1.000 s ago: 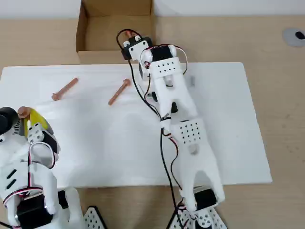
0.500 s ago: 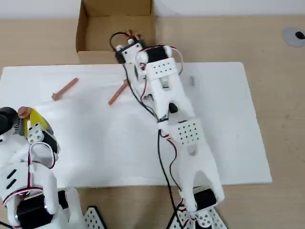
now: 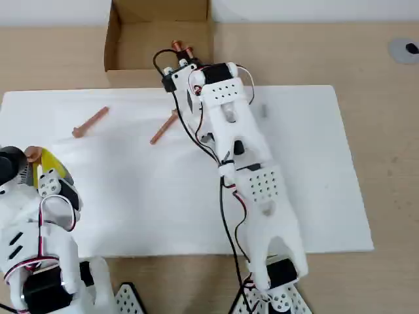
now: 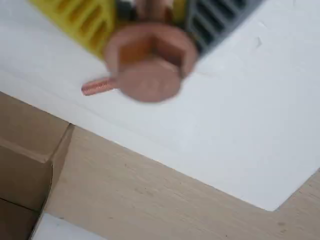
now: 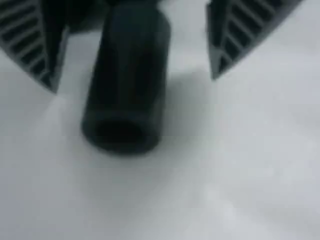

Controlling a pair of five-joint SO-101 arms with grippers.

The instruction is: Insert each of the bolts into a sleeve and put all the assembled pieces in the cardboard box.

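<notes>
Seen from above, a white sheet (image 3: 131, 196) covers most of a wooden table (image 3: 380, 85). An open cardboard box (image 3: 116, 39) sits at 12 o'clock, just off the sheet's far edge.

The left arm is at 8 o'clock and is cut off by the frame edge. The left gripper (image 3: 36, 160) has one yellow and one dark finger, and they are clamped on a gripped bolt (image 3: 32, 154). In its wrist view the copper hex head (image 4: 150, 65) is large and blurred, and it hides the shank. A threaded tip (image 4: 95, 88) pokes out from behind the head, lying on the sheet. I cannot tell which bolt it belongs to.

Two more bolts lie flat on the sheet. The first loose bolt (image 3: 90, 122) is at 10 o'clock. The second loose bolt (image 3: 162, 129) is nearer 11 o'clock, and its upper end runs in under the right arm's cable.

The right arm stretches from 6 o'clock up to the box's near wall, and its white links cover the sheet beneath them. In its wrist view the right gripper (image 5: 132, 80) is spread wide. A black sleeve (image 5: 125, 90) hangs down from the top of the view between the dark fingers, with a clear gap on one side. The other side is too blurred to judge contact.

Two copper-coloured tips (image 3: 182, 48) show at the arm's far end by the box wall, but what they are is hard to make out.
</notes>
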